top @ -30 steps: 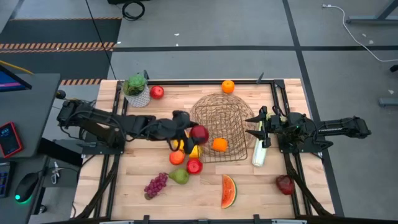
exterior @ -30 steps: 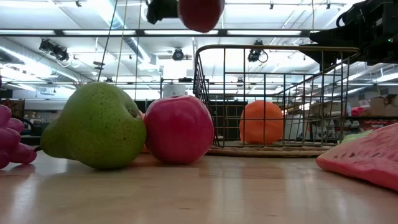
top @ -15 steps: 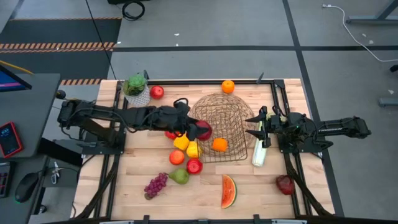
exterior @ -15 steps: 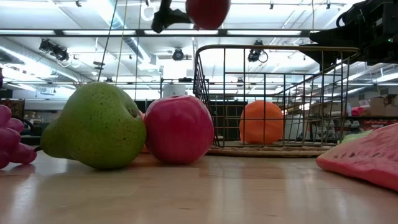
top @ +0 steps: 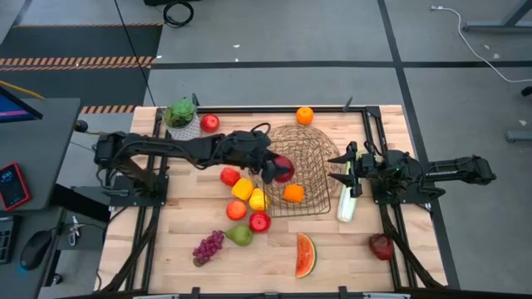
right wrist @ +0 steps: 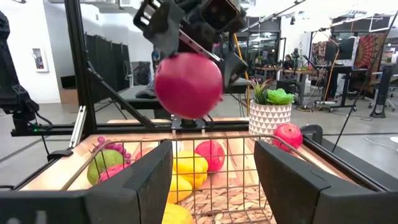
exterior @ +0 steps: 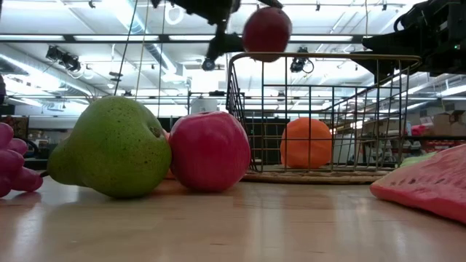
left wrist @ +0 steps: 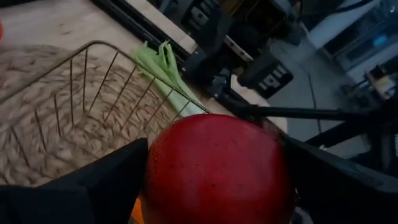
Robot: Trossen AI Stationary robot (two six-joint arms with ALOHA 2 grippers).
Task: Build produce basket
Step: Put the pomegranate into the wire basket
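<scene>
1. The left gripper [top: 274, 170] pinches a red apple [top: 283, 169] between its fingers, held in the air.
2. Just below it sits the basket [top: 309, 143], its near rim under the apple; an orange [top: 293, 193] bell pepper lies inside.
3. The right gripper [top: 343, 169], partly open, hovers near the basket's far side, beside the celery stalk [top: 346, 202].

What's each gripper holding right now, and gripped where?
Left gripper holds a red apple by its opposite sides, above the basket rim. Right gripper is partly open, holding nothing.
</scene>
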